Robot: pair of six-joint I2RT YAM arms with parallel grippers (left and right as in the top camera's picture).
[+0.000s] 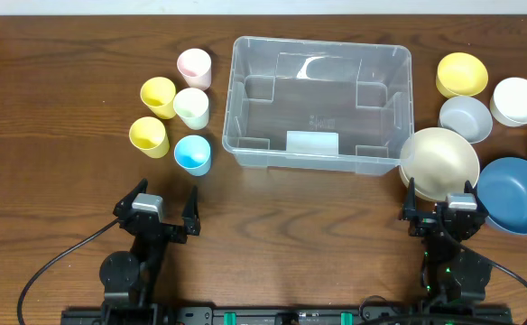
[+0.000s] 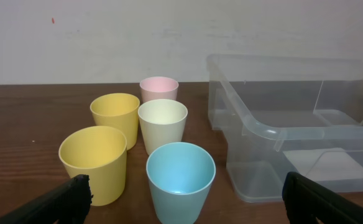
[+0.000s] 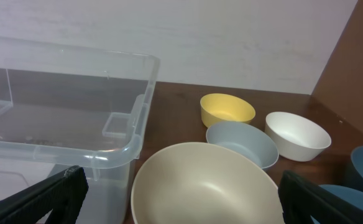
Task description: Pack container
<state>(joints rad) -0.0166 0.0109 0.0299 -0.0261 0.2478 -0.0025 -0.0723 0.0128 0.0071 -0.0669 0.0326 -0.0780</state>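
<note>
Centrally, clear rectangular plastic container (image 1: 318,117).

The container (image 1: 321,101) in front of me is a large, clear plastic bin. It is rectangular, with a rounded rim and moulded notches stepping in along its inner walls. It stands upright and open-topped on the wooden surface, toward the far side, one long wall facing me. Its floor is bare, and a pale rectangular patch shows low on the near wall.

Robot lab bench — wooden table (image 1: 56,45), blank white wall (image 2: 107,31), cabled arms (image 1: 124,269)
</note>
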